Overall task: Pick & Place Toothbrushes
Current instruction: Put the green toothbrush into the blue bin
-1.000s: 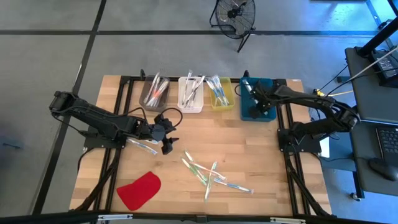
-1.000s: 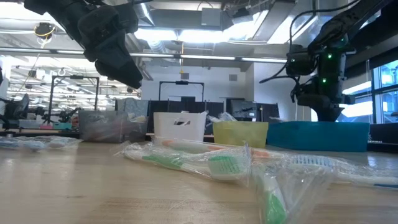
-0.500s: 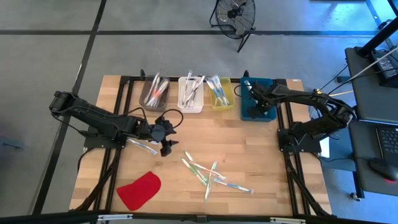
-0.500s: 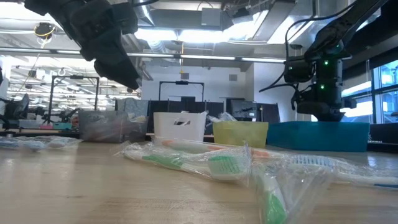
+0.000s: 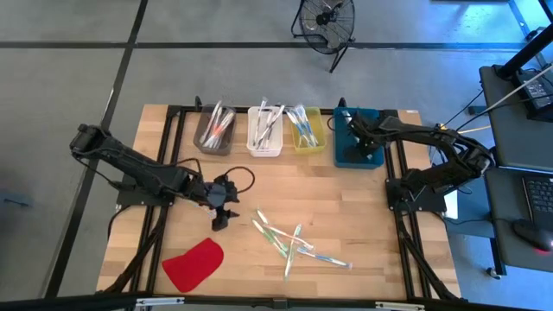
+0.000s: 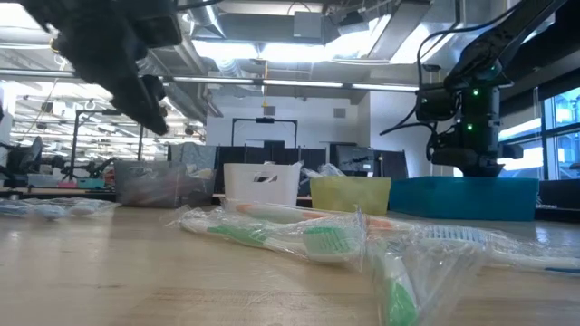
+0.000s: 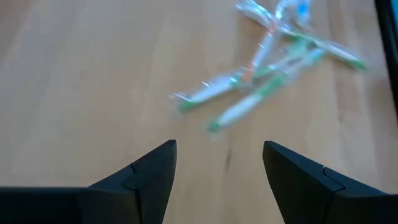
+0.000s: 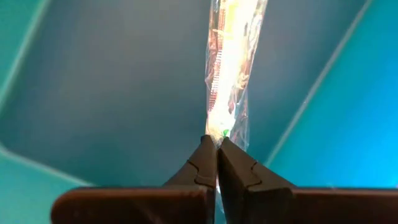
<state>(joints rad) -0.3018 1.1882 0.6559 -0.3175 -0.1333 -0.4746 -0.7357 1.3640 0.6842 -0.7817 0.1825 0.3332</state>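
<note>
Several wrapped toothbrushes (image 5: 289,242) lie in a loose heap on the wooden table, also showing ahead of my left gripper's fingers as toothbrushes (image 7: 267,74) in the left wrist view. My left gripper (image 5: 221,221) (image 7: 217,146) hovers open to the heap's left, above bare wood, holding nothing. My right gripper (image 5: 366,149) (image 8: 217,142) hangs over the blue bin (image 5: 350,154) at the far right, shut on one wrapped toothbrush (image 8: 231,56). More toothbrushes stand in the grey bin (image 5: 212,131), white bin (image 5: 264,130) and yellow bin (image 5: 306,130). My right gripper pinches one end of the clear-wrapped toothbrush (image 8: 225,127) between its two fingertips. The fingers point steeply down from above, and the toothbrush runs on from them along their line into the blue bin. Whether its lower end rests on the bin floor I cannot tell.
A flat red piece (image 5: 193,263) lies near the table's front left corner. The row of bins lines the far edge. Bare wood stretches between the bins and the heap. In the low view the heap (image 6: 308,237) lies close in front of the bins.
My left gripper has swung toward the table's near edge and slightly down, turning toward the heap of toothbrushes; it has stayed open. My right gripper has kept its shut hold on the toothbrush over the blue bin.
</note>
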